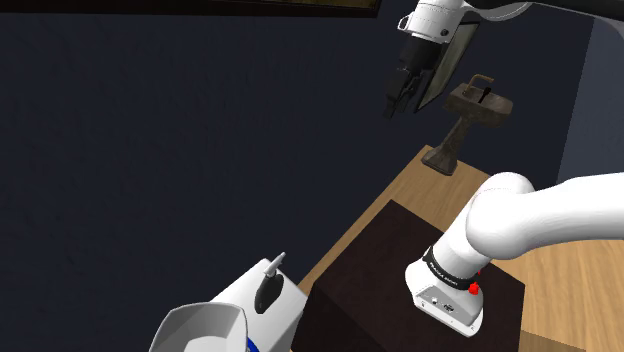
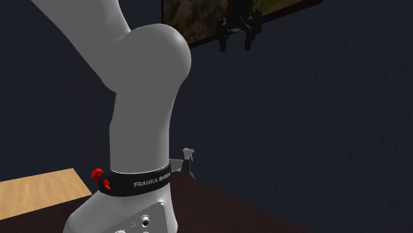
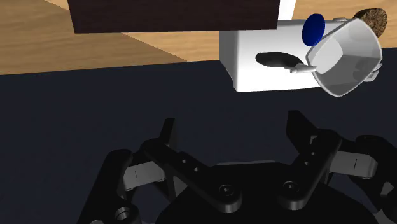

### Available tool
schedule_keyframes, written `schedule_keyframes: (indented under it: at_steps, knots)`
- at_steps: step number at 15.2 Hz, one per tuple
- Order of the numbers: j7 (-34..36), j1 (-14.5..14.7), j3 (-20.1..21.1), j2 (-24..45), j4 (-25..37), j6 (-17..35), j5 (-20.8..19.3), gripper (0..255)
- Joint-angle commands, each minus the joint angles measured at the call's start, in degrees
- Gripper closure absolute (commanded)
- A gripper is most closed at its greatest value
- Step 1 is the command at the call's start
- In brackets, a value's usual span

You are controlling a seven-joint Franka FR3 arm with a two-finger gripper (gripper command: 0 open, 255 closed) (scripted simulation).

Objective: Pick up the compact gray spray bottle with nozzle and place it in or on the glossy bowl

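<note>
A small spray bottle [image 1: 269, 288] with a dark grey body and a pale nozzle stands on a white block [image 1: 292, 308], right beside a glossy pale bowl [image 1: 200, 328] at the shoulder view's lower left. In the wrist view the bottle [image 3: 278, 60] sits between the white block's [image 3: 254, 70] middle and the bowl [image 3: 347, 58]. My black gripper [image 1: 396, 103] hangs high in the air against the dark wall, far above and well away from the bottle. Its fingers [image 3: 168, 137] stand apart with nothing between them. The second exterior view has the gripper [image 2: 237, 45] near a framed picture and the bottle's nozzle [image 2: 190, 154] peeking out behind the arm.
The arm's dark box stand [image 1: 370, 290] rests on a wooden floor [image 1: 440, 190]. A brown pedestal basin [image 1: 468, 118] stands by the wall behind the gripper. A blue round thing [image 3: 313, 28] and a brown object [image 3: 372, 14] lie next to the bowl.
</note>
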Motion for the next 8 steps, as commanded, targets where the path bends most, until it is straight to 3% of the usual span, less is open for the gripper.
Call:
schedule_keyframes:
  at_steps: [1, 8]
  knots:
    - [0.0, 0.0, 0.0, 0.0, 0.0, 0.0, 0.0, 0]
    - [-13.1, 5.3, -2.3, -0.9, -14.1, 16.4, 2.1, 0]
